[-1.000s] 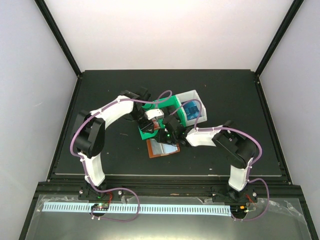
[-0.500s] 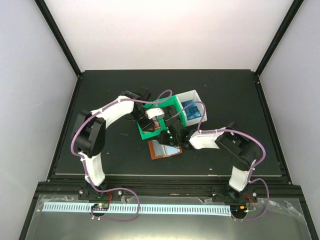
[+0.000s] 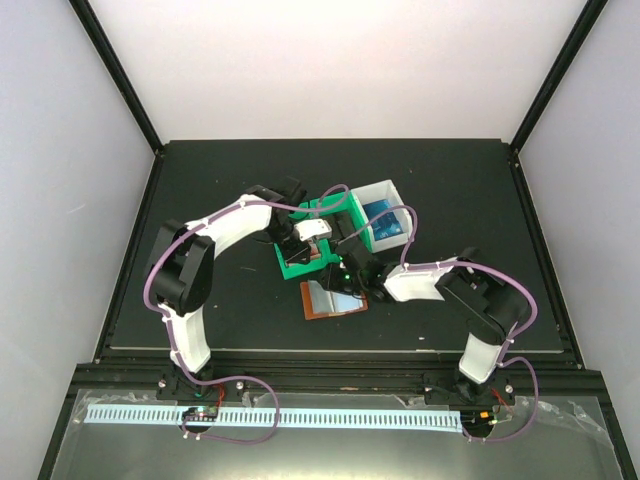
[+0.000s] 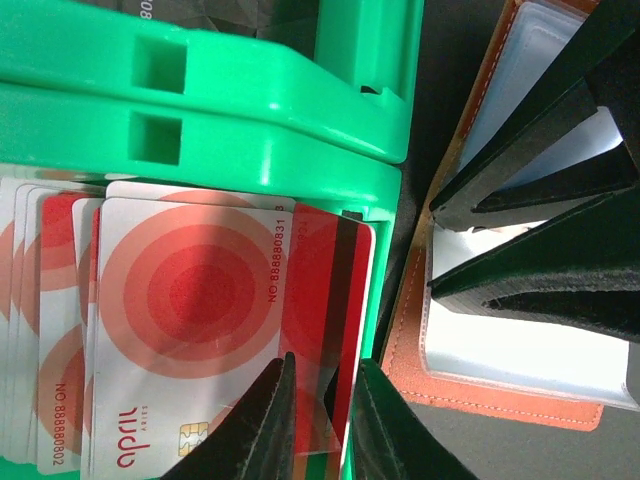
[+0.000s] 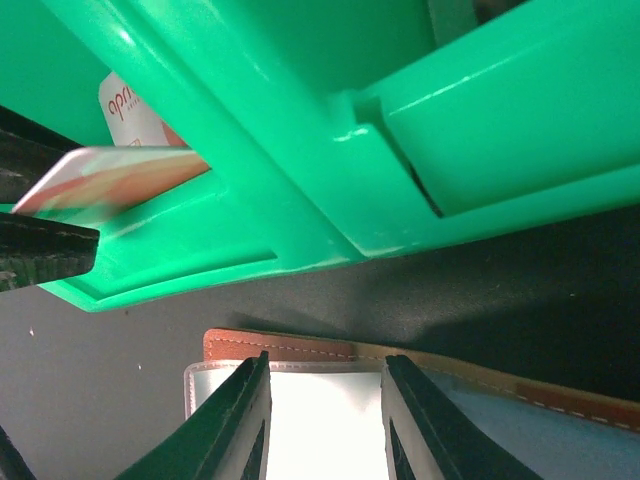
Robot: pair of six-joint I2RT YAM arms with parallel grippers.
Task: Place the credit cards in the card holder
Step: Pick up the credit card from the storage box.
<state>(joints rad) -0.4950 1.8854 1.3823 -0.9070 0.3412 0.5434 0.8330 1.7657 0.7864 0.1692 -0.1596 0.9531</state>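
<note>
I see red-and-white credit cards (image 4: 190,300) stacked in the green bin (image 4: 300,100), top one tilted. Just beside it, the reddish-brown card holder (image 3: 325,303) lies open, clear pockets up.

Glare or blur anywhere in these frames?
Left wrist: top card sharp, print legible; card holder pocket glares white. Right wrist: pocket blown out white, green bin casts a soft shadow on the mat. Top external: evenly lit.
</note>
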